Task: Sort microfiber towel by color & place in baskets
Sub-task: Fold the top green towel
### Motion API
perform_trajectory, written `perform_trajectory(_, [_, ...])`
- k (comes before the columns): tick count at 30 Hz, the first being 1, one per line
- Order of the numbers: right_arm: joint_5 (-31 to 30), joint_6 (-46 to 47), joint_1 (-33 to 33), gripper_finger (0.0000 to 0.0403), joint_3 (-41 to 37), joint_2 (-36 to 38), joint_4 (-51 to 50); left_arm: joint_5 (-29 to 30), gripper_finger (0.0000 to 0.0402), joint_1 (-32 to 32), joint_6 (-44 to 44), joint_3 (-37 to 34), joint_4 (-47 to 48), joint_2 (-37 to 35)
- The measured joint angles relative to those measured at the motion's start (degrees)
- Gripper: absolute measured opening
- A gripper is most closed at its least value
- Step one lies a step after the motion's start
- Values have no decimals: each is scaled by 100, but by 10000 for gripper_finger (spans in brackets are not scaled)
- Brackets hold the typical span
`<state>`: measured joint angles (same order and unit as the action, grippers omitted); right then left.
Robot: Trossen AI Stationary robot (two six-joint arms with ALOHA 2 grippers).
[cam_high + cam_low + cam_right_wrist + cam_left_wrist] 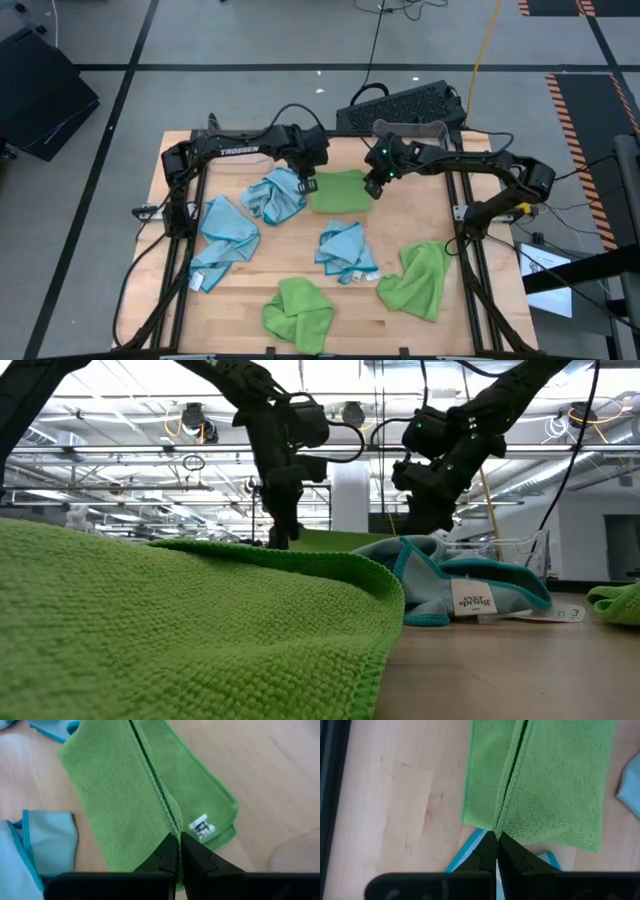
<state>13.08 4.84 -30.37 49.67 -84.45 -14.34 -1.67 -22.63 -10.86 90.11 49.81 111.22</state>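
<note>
Left gripper [497,839] and right gripper [176,840] each pinch opposite ends of the folded green towel [338,191] above the table [430,215].

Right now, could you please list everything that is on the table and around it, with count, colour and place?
folded towel: 1, green, above the far middle of the table, between both claws
crumpled green towels: 2, near edge and near right
blue towels: 3, far middle-left, left, centre
clear basket: 1 seen, low view, behind a blue towel
keyboard: 1, black, beyond the table
left claw: shut on the folded towel's edge
right claw: shut on its opposite edge
</note>
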Motion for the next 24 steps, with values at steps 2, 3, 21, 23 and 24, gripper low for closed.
perform_trajectory(2, [-119,-1,-4,6,0,21,-3,2,4,4,-95,-40,-50,0])
perform_trajectory(3, [-137,0,-5,6,0,24,-1,-1,3,7,-107,-92,-75,0])
perform_trajectory(21, [-284,-46,-42,27,4,20,322,257,26,-6,72,-382,-491,0])
perform_trajectory(23, [-286,-46,-48,41,4,20,325,246,27,-30,99,-382,-519,0])
perform_trajectory(24, [-288,-46,-48,49,4,20,325,240,27,-46,136,-382,-520,0])
